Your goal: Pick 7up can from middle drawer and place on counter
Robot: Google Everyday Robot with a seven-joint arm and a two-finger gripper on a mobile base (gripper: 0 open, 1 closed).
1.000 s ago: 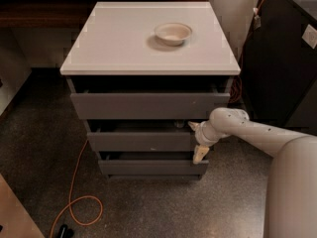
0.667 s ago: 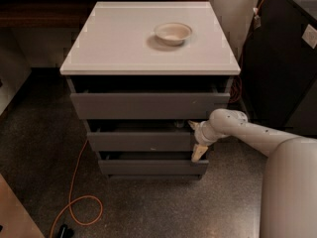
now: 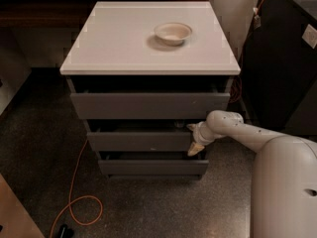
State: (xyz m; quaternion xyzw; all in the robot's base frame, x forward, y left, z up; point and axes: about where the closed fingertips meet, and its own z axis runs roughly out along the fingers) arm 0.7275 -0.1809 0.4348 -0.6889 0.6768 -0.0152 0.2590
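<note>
The white counter (image 3: 119,43) tops a grey cabinet of three drawers. The middle drawer (image 3: 141,141) stands out only a little, with a dark gap above its front. The 7up can is not clearly visible; the drawer's inside is in shadow. My gripper (image 3: 193,139) is at the right end of the middle drawer's front, reaching in from the right on my white arm (image 3: 237,130).
A shallow cream bowl (image 3: 173,32) sits on the counter toward the back right. The top drawer (image 3: 148,105) and bottom drawer (image 3: 153,167) also stand slightly out. A dark cabinet (image 3: 282,58) stands close at the right. An orange cable (image 3: 74,202) loops on the floor at the front left.
</note>
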